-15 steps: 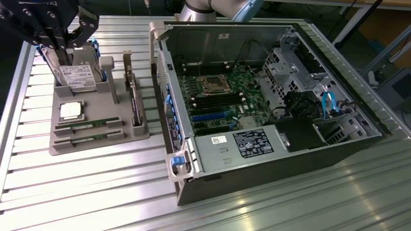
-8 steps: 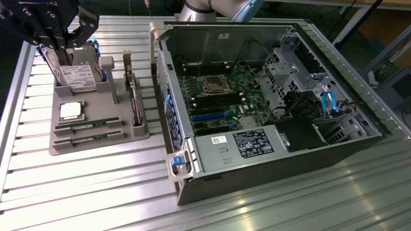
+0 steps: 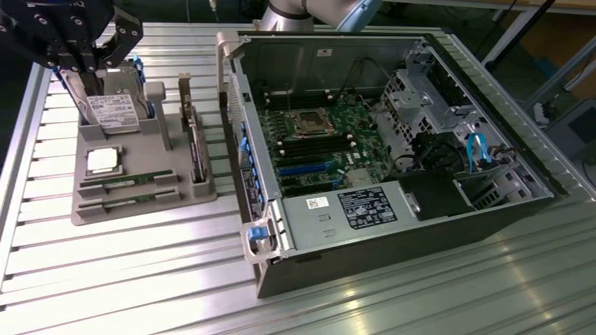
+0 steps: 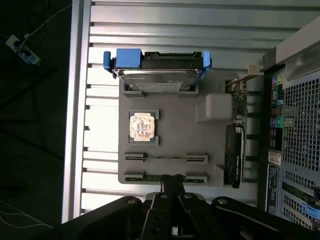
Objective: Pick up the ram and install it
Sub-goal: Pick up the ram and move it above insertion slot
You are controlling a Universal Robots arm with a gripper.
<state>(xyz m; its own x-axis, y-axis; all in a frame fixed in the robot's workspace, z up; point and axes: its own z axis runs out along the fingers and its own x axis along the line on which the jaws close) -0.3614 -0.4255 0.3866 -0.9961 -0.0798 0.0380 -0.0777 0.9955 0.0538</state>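
**Exterior view.** The end effector (image 3: 82, 70), fingers together and empty, hangs above the hard drive (image 3: 116, 112) at the exterior view's left. Two ram sticks (image 3: 125, 183) lie side by side in slots of the grey tray (image 3: 144, 213) on the bench (image 3: 139, 279), beside the open computer case (image 3: 373, 139).

**Wrist view.** The closed fingertips (image 4: 168, 186) overlap the outer ram stick (image 4: 150, 178). The inner ram stick (image 4: 165, 159) lies between it and the processor chip (image 4: 141, 125).

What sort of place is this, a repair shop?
More likely a robotics lab bench for computer assembly: an open PC case beside a grey tray holding a drive, a processor and ram sticks, all on a slatted metal table.
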